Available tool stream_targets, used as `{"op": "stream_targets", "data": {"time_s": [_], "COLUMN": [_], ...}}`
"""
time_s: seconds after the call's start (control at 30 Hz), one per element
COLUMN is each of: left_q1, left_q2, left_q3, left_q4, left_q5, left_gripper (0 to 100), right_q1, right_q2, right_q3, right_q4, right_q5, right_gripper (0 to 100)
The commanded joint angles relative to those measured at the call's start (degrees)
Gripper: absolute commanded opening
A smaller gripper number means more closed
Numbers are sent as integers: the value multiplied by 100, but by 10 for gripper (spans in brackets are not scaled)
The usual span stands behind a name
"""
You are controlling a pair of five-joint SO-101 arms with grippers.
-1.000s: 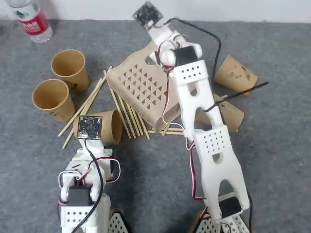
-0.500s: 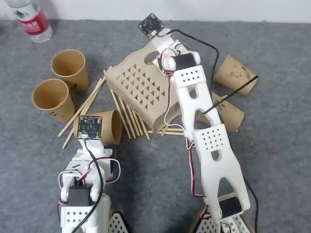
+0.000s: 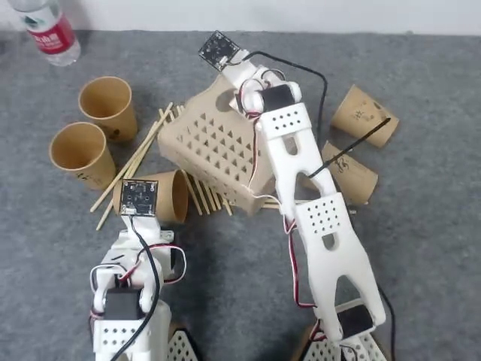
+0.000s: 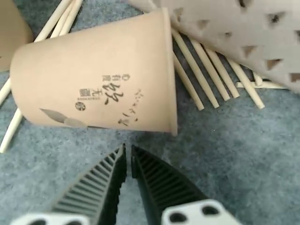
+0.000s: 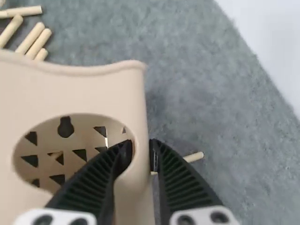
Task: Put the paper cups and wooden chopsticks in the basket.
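Observation:
The perforated beige basket (image 3: 210,143) stands tilted on the grey mat, over several wooden chopsticks (image 3: 204,194). My right gripper (image 5: 139,147) is shut on the basket's wall (image 5: 70,89) at its handle hole, one finger inside and one outside. My left gripper (image 4: 128,152) is shut and holds nothing, just short of a paper cup (image 4: 93,84) lying on its side (image 3: 171,195). Two cups (image 3: 107,105) (image 3: 79,154) stand upright at the left. Two more cups (image 3: 364,114) (image 3: 349,173) lie at the right. More chopsticks (image 3: 135,158) lie between the upright cups and the basket.
A plastic bottle (image 3: 49,30) stands at the far left corner. A black cable (image 3: 361,139) runs across the right-hand cups. Loose chopstick ends (image 5: 26,33) lie beyond the basket's rim. Open mat stretches along the near and right sides.
The right gripper has come down and shut on the basket's wall, and the basket has shifted only slightly. The left arm has kept still.

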Motion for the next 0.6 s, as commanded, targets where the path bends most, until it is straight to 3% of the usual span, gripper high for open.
{"op": "stream_targets", "data": {"time_s": [0.0, 0.13, 0.27, 0.43, 0.57], "left_q1": [0, 0, -44, -299, -580], "left_q2": [0, 0, 0, 0, 35], "left_q3": [-101, -136, -286, -620, -1754], "left_q4": [9, 0, 18, -237, -360], "left_q5": [0, 26, 141, 1275, 1890], "left_gripper": [16, 16, 47, 220, 224], "right_q1": [-22, -22, -22, 31, 4], "right_q2": [-1235, -2079, -2993, -3908, -4611], "right_q3": [-114, -114, -114, -114, -114], "right_q4": [453, 1024, 1552, 2378, 2949], "right_q5": [62, 35, -501, -862, -1160], "right_gripper": [7, 7, 7, 7, 7]}}
